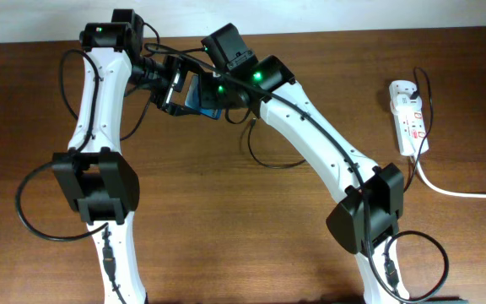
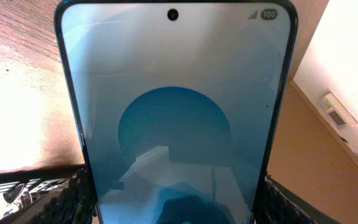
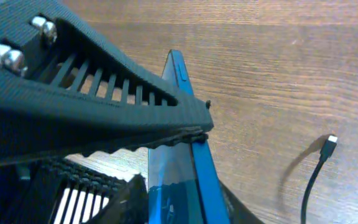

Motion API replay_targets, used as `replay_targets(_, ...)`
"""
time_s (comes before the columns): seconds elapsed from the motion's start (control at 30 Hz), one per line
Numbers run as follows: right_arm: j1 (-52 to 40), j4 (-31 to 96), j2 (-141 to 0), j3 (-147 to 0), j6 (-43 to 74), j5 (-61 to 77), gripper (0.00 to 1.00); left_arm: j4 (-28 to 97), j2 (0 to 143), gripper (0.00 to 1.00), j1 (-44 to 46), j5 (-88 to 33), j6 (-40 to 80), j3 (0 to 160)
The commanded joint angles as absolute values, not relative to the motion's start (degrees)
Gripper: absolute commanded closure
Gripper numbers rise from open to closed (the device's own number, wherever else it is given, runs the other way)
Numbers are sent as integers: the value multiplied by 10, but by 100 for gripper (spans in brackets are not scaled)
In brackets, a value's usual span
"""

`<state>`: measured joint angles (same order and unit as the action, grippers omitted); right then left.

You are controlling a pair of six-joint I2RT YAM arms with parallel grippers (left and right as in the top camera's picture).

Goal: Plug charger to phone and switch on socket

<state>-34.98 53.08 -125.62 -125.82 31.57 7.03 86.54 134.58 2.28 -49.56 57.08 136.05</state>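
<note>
The phone is held off the table at the back centre, between both grippers. In the left wrist view the phone fills the frame, blue screen lit, and my left gripper is shut on its side edges. In the right wrist view the phone shows edge-on and my right gripper is closing on its faces. The charger curves over the table under the right arm. Its plug tip lies loose on the wood, right of the phone. The socket lies far right.
A thick white cord runs from the socket off the right edge. Both arms cross the back middle of the wooden table. A thin black cable loops beside the socket.
</note>
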Motion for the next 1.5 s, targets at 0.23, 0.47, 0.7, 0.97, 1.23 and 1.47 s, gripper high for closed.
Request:
replay_targets(0.23,-342,537,-1237,-1269,321,64,96,867,1344,94,25,-538,549,1361)
replay_targets(0.47,-272,561,-1216,-1270,320,93,96,860,1344,61,25,-521,354,1361)
replay_targets(0.7,-182,566,-1165,-1270,311,216,96,818,1344,29,25,-521,195,1361)
replay_targets(0.97,-118,637,-1072,-1251,242,257,96,814,1344,0,25,-604,72,1361)
replay_targets(1.23,-117,206,-1021,-906,407,329,96,814,1344,1,25,-711,0,1361)
replay_targets(1.47,-143,-136,-1017,-728,682,287,96,794,1344,1,25,-738,-9,1361)
